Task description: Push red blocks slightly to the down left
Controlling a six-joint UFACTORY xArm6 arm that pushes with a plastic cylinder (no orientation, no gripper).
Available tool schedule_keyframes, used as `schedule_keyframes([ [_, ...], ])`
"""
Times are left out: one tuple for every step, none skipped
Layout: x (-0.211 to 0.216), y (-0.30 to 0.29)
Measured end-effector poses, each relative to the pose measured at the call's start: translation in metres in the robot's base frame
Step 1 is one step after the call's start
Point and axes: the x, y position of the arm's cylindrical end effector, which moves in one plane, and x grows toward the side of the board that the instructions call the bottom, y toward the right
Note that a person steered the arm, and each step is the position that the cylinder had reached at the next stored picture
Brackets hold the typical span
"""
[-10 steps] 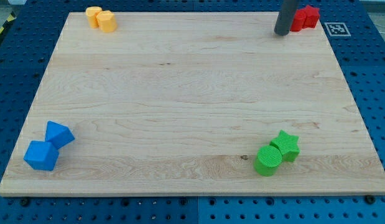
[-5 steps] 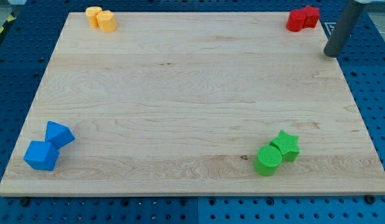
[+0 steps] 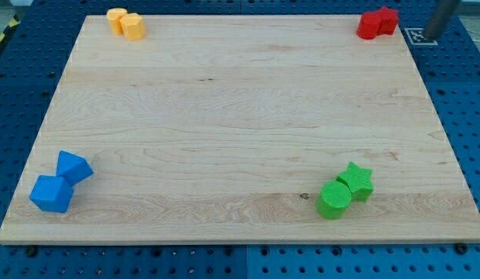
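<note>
Two red blocks sit touching at the top right corner of the wooden board; their shapes are hard to make out. My tip is off the board, to the right of the red blocks, over the white marker tag. There is a clear gap between the tip and the red blocks.
Two orange blocks sit at the top left corner. A blue cube and a blue angular block lie at the bottom left. A green cylinder and a green star lie at the bottom right.
The rod has moved from the left side of the red blocks, round below them, to their right and up off the board. No block has moved.
</note>
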Motion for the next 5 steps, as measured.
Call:
schedule_keyframes([
  [-0.026, 0.0],
  [-0.027, 0.0],
  [-0.027, 0.0],
  [-0.028, 0.0],
  [-0.028, -0.012],
])
